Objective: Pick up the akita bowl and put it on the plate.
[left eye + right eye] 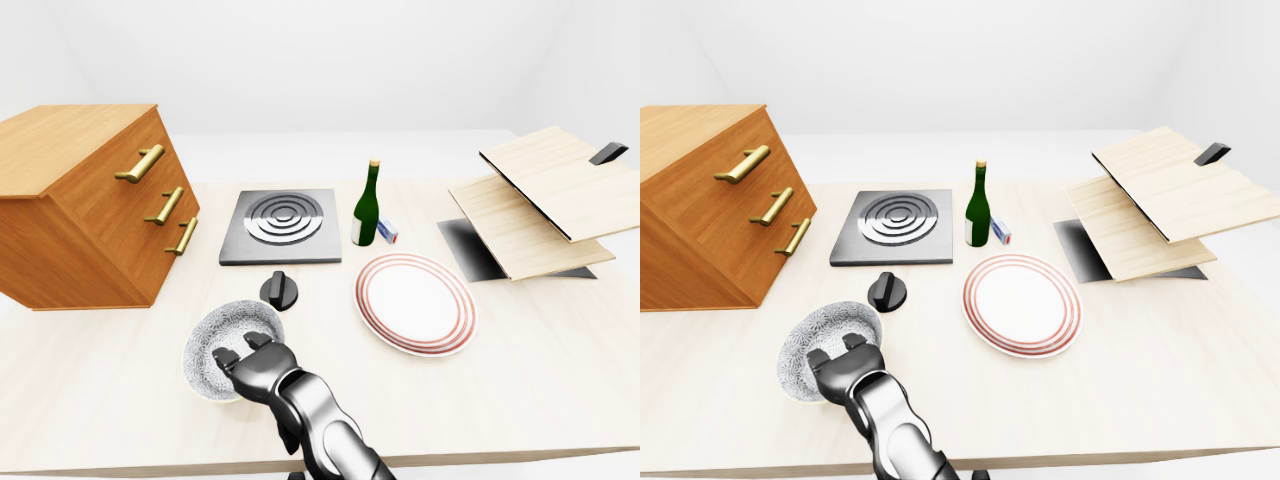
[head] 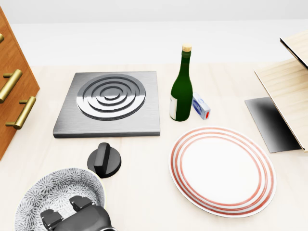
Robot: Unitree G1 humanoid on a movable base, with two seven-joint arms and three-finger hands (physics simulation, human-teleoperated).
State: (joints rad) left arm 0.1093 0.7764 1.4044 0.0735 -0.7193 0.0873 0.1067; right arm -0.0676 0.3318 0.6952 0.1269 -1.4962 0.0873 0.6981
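Reaching for the bowl, grasp not yet confirmed.

I have one hand (image 1: 250, 358), I cannot tell which, over the near rim of the patterned bowl (image 1: 225, 330), which sits on the surface (image 1: 540, 370) left of the striped plate (image 1: 415, 303). Its fingers curl at the rim, but I cannot tell whether they grip. Next I'd close firmly, lift, and carry right, clear of the black knob (image 1: 280, 290).

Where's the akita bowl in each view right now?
Left-eye view: akita bowl lower left of centre, under the hand.
Head view: bottom left corner.
Right-eye view: lower left.
Shared landmark: black knob just up-right of the bowl.
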